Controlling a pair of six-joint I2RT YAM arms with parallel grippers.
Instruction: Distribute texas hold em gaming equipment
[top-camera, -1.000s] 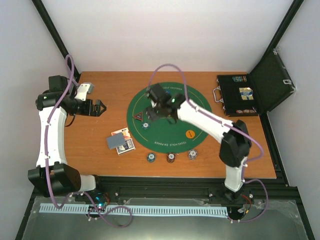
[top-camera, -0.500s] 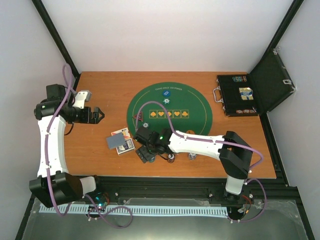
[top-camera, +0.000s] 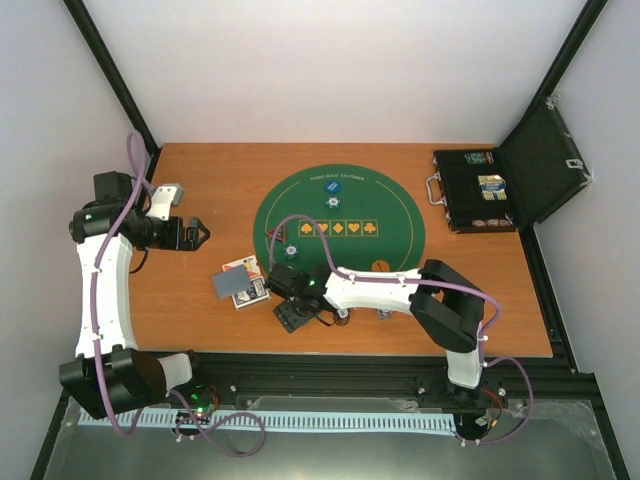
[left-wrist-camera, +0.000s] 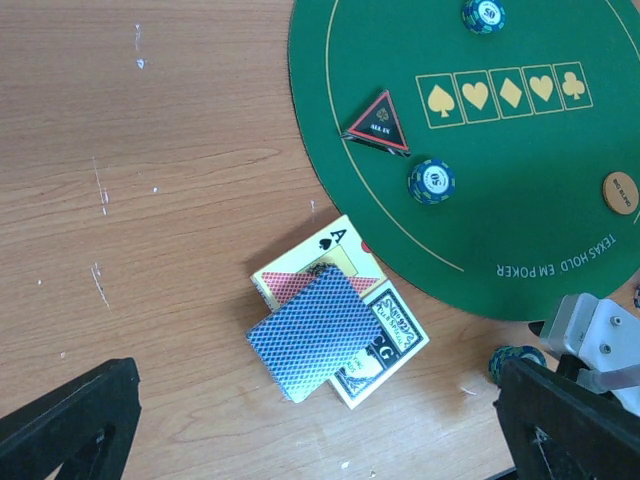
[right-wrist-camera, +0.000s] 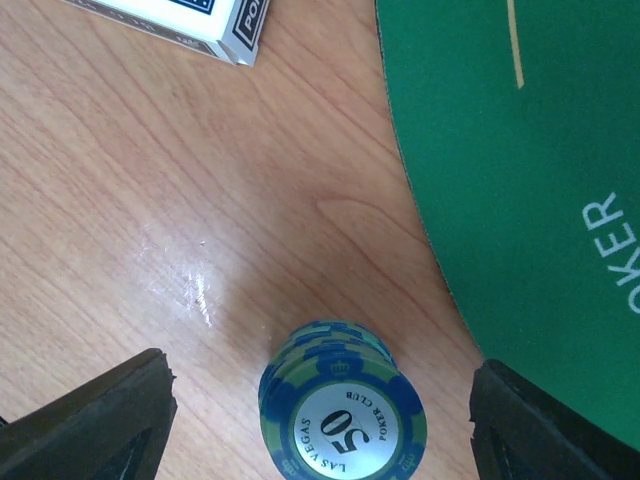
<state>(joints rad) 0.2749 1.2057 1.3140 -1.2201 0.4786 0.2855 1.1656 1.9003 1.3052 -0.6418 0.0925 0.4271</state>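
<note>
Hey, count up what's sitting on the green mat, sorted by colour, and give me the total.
Blue round pieces: 3
Orange disc: 1
Dark red-edged triangle: 1
Total: 5

- We read "LAS VEGAS POKER CLUB 50" on the blue chip stack (right-wrist-camera: 343, 425).
- "TEXAS HOLD EM POKER" runs along the green mat (left-wrist-camera: 520, 200) near its rim.
- We see "A" with a spade on the face-up card (left-wrist-camera: 335, 250).

Left end effector (top-camera: 203, 235) high, right end effector (top-camera: 291, 317) low, both spread
</note>
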